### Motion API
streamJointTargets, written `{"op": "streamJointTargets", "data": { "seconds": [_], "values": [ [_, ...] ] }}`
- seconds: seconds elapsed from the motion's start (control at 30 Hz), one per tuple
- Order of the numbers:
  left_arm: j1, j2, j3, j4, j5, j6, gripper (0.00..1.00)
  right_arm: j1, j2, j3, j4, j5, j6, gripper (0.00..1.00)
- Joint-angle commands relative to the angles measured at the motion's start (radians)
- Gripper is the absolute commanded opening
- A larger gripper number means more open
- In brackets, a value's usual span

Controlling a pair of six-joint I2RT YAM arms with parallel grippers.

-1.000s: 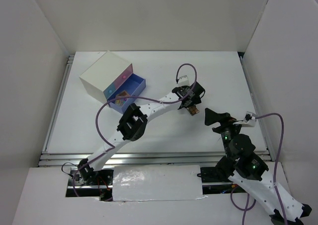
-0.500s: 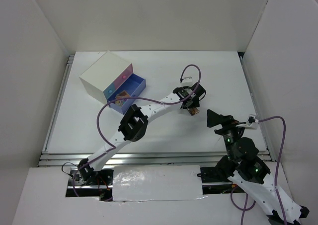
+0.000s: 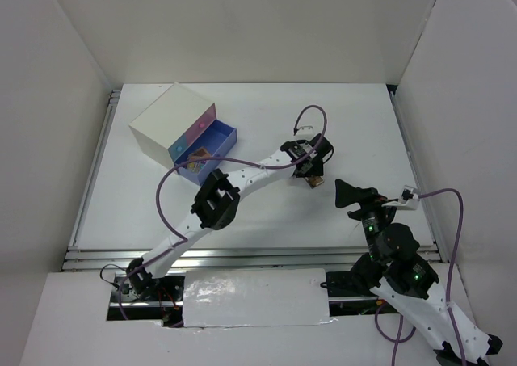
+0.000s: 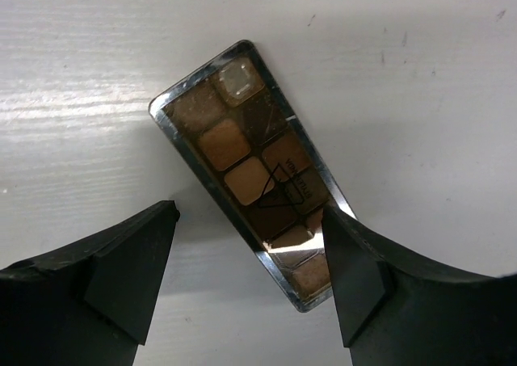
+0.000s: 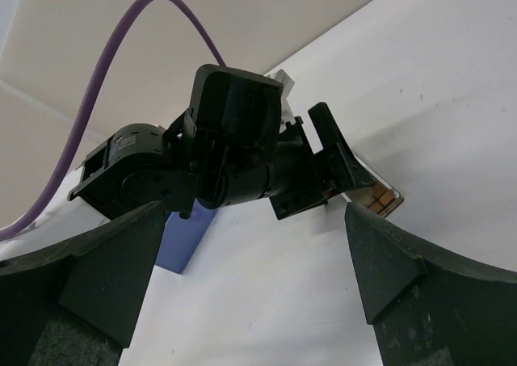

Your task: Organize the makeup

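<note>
White surface (image 3: 266, 115) seen from above, with both wrist views. A white box (image 3: 166, 122) stands at the far left corner. Its blue drawer (image 3: 216, 142) is pulled out toward the centre and holds a small coloured item, too small to name.

The left arm reaches across to a spot right of centre. There the left pincer (image 4: 246, 245) is released, its jaws spread to either side of the near end of the palette (image 4: 242, 176). One finger is apart from the palette and the other overlaps its edge; contact cannot be told. The right pincer (image 5: 254, 237) hangs near the right edge, spread wide and holding nothing, aimed at the left pincer.

The palette, long and filled with brown shades, lies flat on the surface, well apart from the box.

Progress, as judged: the palette is the only loose cosmetic in view, so the task appears well advanced. Gripping the palette, carrying it to the drawer and perhaps shutting the drawer are left.
</note>
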Motion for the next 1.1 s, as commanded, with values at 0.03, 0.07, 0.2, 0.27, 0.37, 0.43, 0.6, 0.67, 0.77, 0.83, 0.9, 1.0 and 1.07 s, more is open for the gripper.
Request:
{"op": "streamJointTargets", "data": {
  "seconds": [0.03,0.07,0.2,0.27,0.37,0.43,0.6,0.67,0.77,0.83,0.9,1.0,1.07],
  "values": [
    [0.008,0.114,-0.167,-0.346,-0.021,-0.01,0.87,-0.002,-0.174,-0.012,0.004,0.005,0.002,1.0],
    [0.013,0.112,-0.195,-0.343,-0.011,-0.005,0.87,-0.002,-0.177,-0.012,0.005,0.004,0.0,1.0],
    [0.039,0.045,-0.404,-0.259,0.0,-0.014,0.89,-0.002,-0.19,-0.012,-0.002,0.007,0.0,1.0],
    [0.049,0.019,-0.463,-0.222,0.011,-0.01,0.89,-0.004,-0.19,-0.013,0.002,0.005,0.0,1.0],
    [0.062,-0.005,-0.5,-0.225,0.003,-0.013,0.9,-0.002,-0.185,-0.015,0.008,0.004,-0.001,1.0],
    [0.057,-0.024,-0.5,-0.213,-0.004,-0.005,0.88,-0.002,-0.179,-0.017,0.011,0.005,-0.001,1.0],
    [0.017,-0.138,-0.45,-0.139,0.006,0.024,0.93,-0.005,-0.159,-0.023,0.028,0.005,-0.009,1.0],
    [0.013,-0.185,-0.436,-0.092,0.028,0.03,0.94,-0.004,-0.141,-0.014,0.021,0.018,-0.006,1.0],
    [-0.003,-0.242,-0.407,-0.032,0.037,0.035,0.96,-0.002,-0.134,-0.015,0.015,0.025,-0.003,1.0],
    [-0.015,-0.271,-0.398,0.003,0.061,0.036,0.97,-0.002,-0.133,-0.02,0.019,0.031,-0.001,1.0],
    [-0.021,-0.313,-0.413,0.094,0.1,0.042,0.97,-0.004,-0.121,-0.017,0.01,0.053,0.009,1.0],
    [-0.021,-0.331,-0.399,0.196,0.167,0.02,0.97,-0.002,-0.096,-0.009,-0.007,0.073,0.034,1.0],
    [-0.021,-0.298,-0.335,0.22,0.175,0.0,0.97,-0.004,-0.085,-0.003,-0.022,0.085,0.048,1.0]
  ]
}}
